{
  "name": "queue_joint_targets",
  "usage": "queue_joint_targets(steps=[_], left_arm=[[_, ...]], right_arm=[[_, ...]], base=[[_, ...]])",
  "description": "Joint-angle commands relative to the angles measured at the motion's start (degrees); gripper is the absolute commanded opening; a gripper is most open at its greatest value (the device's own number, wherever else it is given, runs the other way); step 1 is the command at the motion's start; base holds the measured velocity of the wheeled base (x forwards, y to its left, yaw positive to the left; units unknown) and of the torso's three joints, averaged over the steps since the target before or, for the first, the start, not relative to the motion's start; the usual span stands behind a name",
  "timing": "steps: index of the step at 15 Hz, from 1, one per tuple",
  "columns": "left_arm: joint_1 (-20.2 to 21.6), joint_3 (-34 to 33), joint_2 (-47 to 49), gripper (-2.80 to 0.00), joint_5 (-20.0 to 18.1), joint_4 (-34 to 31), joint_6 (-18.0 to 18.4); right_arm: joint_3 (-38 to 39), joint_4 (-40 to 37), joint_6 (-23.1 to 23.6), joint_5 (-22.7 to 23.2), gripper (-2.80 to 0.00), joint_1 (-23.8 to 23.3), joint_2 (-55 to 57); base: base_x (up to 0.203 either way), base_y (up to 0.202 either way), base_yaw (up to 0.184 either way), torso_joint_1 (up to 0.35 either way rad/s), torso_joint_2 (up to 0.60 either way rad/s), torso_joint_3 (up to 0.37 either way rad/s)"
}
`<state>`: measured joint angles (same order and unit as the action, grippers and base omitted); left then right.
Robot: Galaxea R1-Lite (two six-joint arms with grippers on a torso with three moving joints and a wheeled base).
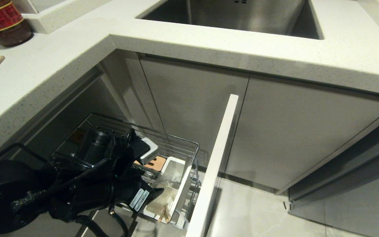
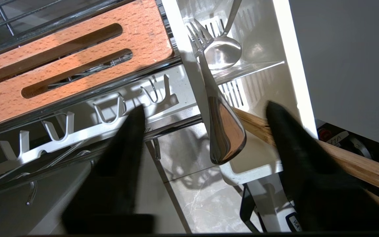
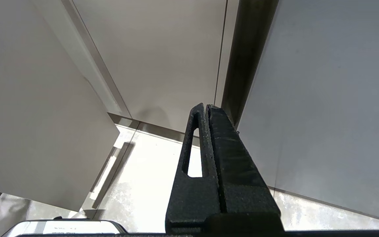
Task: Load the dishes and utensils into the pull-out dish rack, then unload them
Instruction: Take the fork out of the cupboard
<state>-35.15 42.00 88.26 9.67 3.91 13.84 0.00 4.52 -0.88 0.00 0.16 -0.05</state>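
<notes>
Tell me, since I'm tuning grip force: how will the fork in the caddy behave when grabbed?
The fork looks polished, so it is probably slippery between the left tool's open fingers. Being metal, it is likely stiff. It leans on the caddy wall, handle out, so it may pivot if nudged.

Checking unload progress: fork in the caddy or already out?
In. The fork stands propped in the white caddy, handle up, between the left gripper's open fingers, not gripped.

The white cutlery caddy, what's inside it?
Inside the white cutlery caddy stand a silver fork, a spoon and wooden chopsticks. The left gripper straddles the fork handle, and its fingers hide part of the chopsticks.
</notes>
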Motion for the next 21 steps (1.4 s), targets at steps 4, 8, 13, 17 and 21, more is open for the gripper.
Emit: queue_joint_targets(steps=[4,8,13,17,21], left_arm=[[-0.1,-0.01,0.16,-2.8,0.0,0.56,0.05],[-0.19,0.02,-0.24,-2.8,-2.01,1.03,-0.17],[-0.41,1.96,-1.83,-2.8,-2.06,0.52,-2.15],[-0.7,8.03,-7.15,-2.8,-1.22,-4.79,-8.49],[-1.51,15.52,-11.68,-2.8,-1.33,-15.72,-13.91]], right_arm=[[1.49,0.06,0.0,0.0,-2.8,0.02,0.05],[1.49,0.06,-0.02,0.0,-2.8,0.02,0.05],[1.49,0.06,0.0,0.0,-2.8,0.02,0.05],[1.49,0.06,0.0,0.0,-2.8,0.02,0.05],[1.49,0.06,0.0,0.0,-2.8,0.02,0.05]], base=[[0.0,0.0,0.0,0.0,0.0,0.0],[0.0,0.0,0.0,0.0,0.0,0.0],[0.0,0.0,0.0,0.0,0.0,0.0],[0.0,0.0,0.0,0.0,0.0,0.0],[0.0,0.0,0.0,0.0,0.0,0.0]])
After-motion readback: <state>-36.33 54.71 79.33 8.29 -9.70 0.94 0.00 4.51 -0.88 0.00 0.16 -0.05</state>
